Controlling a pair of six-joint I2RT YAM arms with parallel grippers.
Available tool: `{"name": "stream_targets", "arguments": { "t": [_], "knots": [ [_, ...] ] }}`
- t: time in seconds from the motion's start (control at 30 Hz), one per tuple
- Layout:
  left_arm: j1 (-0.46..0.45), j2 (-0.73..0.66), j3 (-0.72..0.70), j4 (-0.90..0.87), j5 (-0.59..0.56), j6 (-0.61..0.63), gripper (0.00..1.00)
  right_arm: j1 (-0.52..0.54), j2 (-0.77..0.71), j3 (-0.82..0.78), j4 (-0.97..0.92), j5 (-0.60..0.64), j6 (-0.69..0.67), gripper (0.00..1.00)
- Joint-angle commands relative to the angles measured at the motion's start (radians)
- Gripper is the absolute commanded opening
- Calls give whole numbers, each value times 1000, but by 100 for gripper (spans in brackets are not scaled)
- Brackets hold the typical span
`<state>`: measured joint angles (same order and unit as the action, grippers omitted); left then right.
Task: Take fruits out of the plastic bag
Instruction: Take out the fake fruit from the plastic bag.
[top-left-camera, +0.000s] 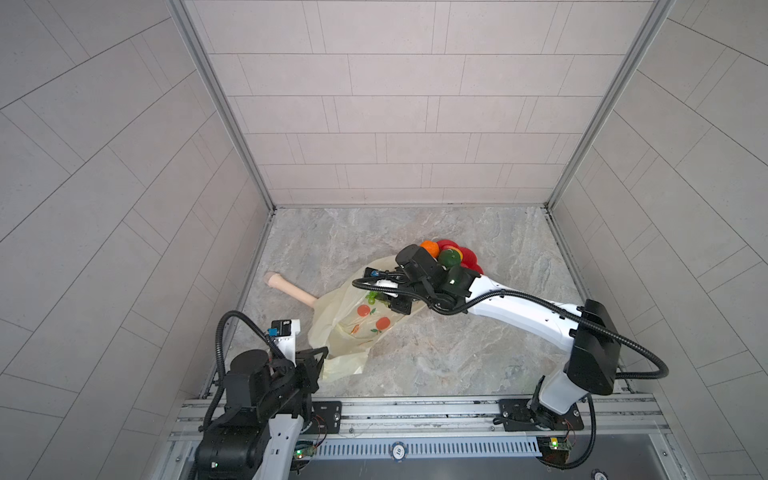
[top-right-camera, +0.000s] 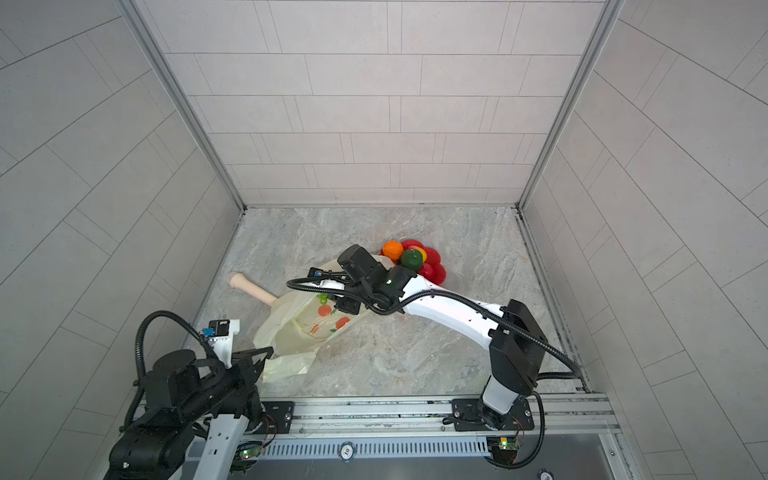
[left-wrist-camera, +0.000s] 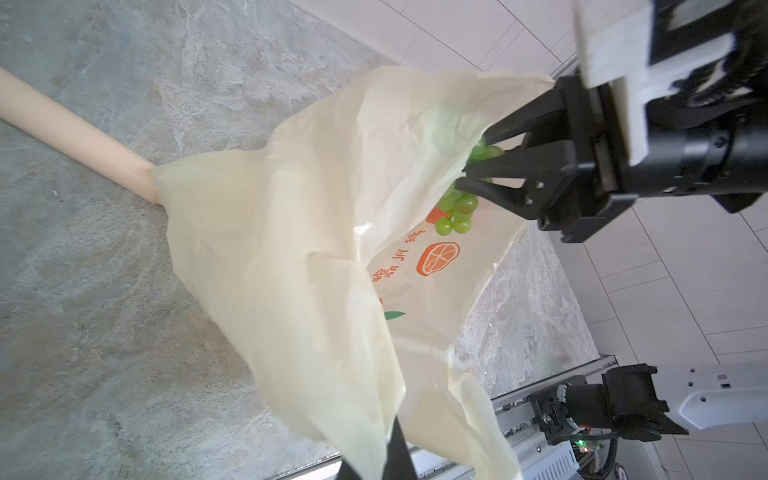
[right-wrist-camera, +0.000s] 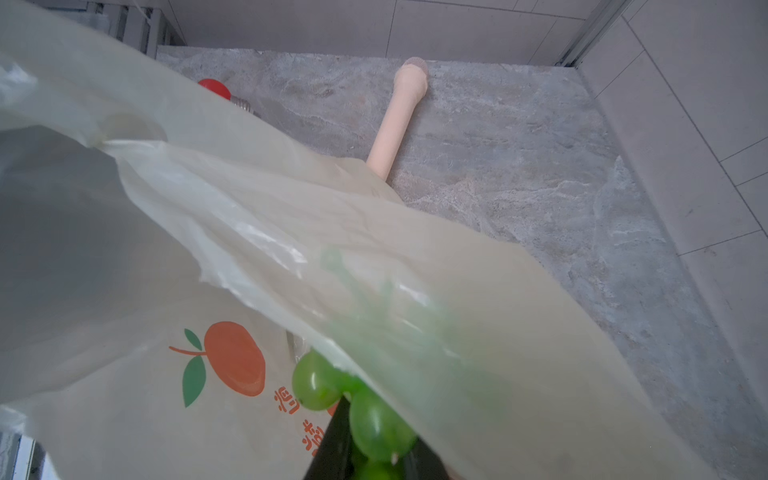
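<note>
Green grape bunch (left-wrist-camera: 457, 212) clamped in right hand (left-wrist-camera: 471, 160) may snag plastic bag (left-wrist-camera: 291, 257). Left hand (left-wrist-camera: 395, 449), pinching bag at 7 o'clock, could slip.

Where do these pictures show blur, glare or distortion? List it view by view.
Right wrist view: the green grape bunch is too near the lens, soft, and smeared to haze behind the plastic bag; white glare on its folds. Left wrist view: sharp, a small sheen on the bag. Both top views: tile lines on the side wall bow; even light, weak shadows.
</note>
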<state>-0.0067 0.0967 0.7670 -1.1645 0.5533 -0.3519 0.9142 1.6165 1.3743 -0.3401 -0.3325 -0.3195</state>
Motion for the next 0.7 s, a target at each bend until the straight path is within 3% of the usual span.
{"name": "stream_targets", "arguments": {
  "t": [0.0,0.4,0.67],
  "knots": [
    [8,14,-10,9,-23,-17,0,1,-65,9,47,-36,75,20],
    [13,32,-4,31,-73,-58,0,0,-171,36,85,-147,200,21],
    [14,27,5,45,-112,-87,0,0,-282,67,71,-62,279,21]
  ]
}}
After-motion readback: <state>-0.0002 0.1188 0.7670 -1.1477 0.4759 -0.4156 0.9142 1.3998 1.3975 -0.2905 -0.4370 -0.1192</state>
